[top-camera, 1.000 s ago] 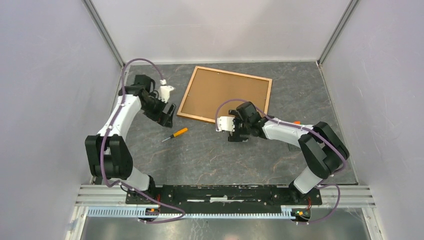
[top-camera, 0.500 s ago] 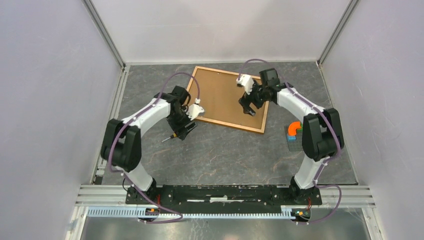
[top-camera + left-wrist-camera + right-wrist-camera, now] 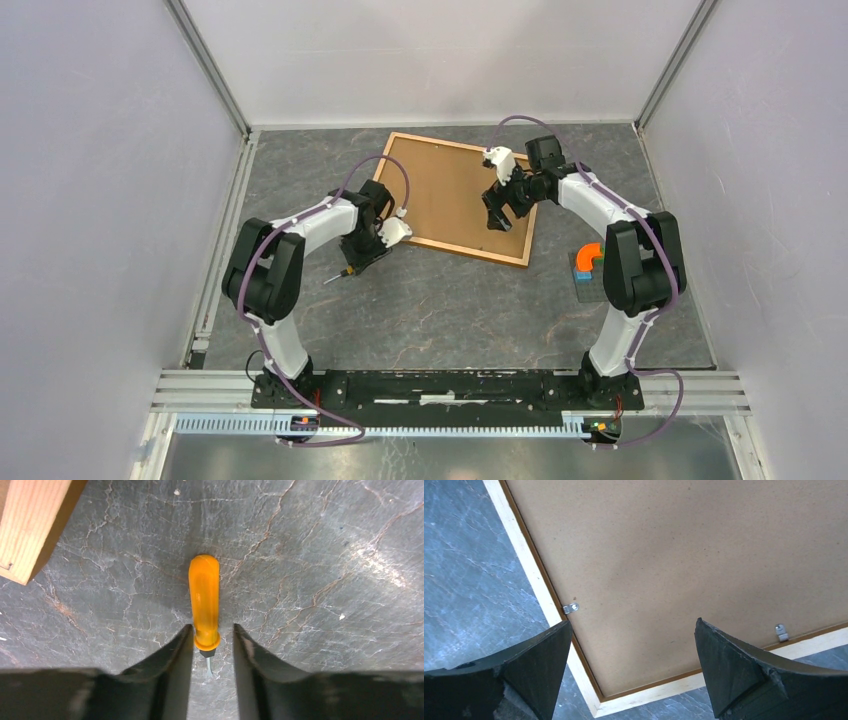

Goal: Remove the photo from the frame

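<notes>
A dark grey, veined, stone-look tabletop (image 3: 450, 310) sits between plain pale lilac walls (image 3: 100, 200).

Bare table (image 3: 325, 555) surrounds the screwdriver (image 3: 204, 595); the frame (image 3: 30, 525) corner stands nearby.

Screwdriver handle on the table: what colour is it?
The screwdriver handle is orange, clearest in the left wrist view.

- The table (image 3: 450, 310) has a dark grey, stone-patterned top with pale veins.
- A frame (image 3: 445, 195) lies flat toward the far side, plain brown back up, at a slant to the table's edges.
- A screwdriver (image 3: 204, 597) with an orange handle lies near the frame's near left corner, not touching it.
- A grey baseplate (image 3: 585, 290) carrying coloured blocks (image 3: 590, 253) sits near the right edge, apart from the frame.
</notes>
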Robot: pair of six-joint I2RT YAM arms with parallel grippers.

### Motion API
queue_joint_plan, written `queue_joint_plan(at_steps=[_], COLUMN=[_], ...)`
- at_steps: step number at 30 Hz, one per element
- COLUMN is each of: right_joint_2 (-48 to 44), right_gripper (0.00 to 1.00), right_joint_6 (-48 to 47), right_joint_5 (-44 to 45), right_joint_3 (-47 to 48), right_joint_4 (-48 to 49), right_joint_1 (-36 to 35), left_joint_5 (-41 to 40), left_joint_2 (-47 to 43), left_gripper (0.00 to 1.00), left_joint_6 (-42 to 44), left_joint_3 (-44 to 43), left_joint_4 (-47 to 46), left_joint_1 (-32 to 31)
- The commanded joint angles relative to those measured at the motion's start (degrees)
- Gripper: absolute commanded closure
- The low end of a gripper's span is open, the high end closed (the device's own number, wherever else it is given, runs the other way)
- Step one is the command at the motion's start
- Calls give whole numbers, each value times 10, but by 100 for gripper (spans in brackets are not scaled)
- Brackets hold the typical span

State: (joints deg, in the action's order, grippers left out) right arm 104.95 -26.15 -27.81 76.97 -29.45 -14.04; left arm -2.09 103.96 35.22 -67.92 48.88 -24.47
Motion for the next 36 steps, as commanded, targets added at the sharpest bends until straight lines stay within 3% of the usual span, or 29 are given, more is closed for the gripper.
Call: queue_joint_plan(at_steps=[1,3,6,16,26,36], right_joint_2=[-29,-36,-53,-15,-29,-19], right_gripper=[2,2,2,3,12,32], right_joint_6=[36,61,109,299,563,602], right_joint_5=[-41,-58,-98,-279,-372,-355], right_joint_3=[-6,-15,-46,-85,-155,-175], right_joint_4=[2,15,54,143,405,448], right_joint_1=[3,4,4,-3,-56,-72], left_joint_5=[5,47,89,239,174,148], left_joint_2=[-3,-11,-27,-102,-115,-97], left_gripper=[71,85,98,98,98,98], left_joint_6=[28,22,9,-67,-104,-100], left_joint_3=[7,7,6,-86,-113,-145], left_joint_4=[-19,-13,-13,-2,-84,-93], left_joint_1=[0,1,1,-25,-107,-172])
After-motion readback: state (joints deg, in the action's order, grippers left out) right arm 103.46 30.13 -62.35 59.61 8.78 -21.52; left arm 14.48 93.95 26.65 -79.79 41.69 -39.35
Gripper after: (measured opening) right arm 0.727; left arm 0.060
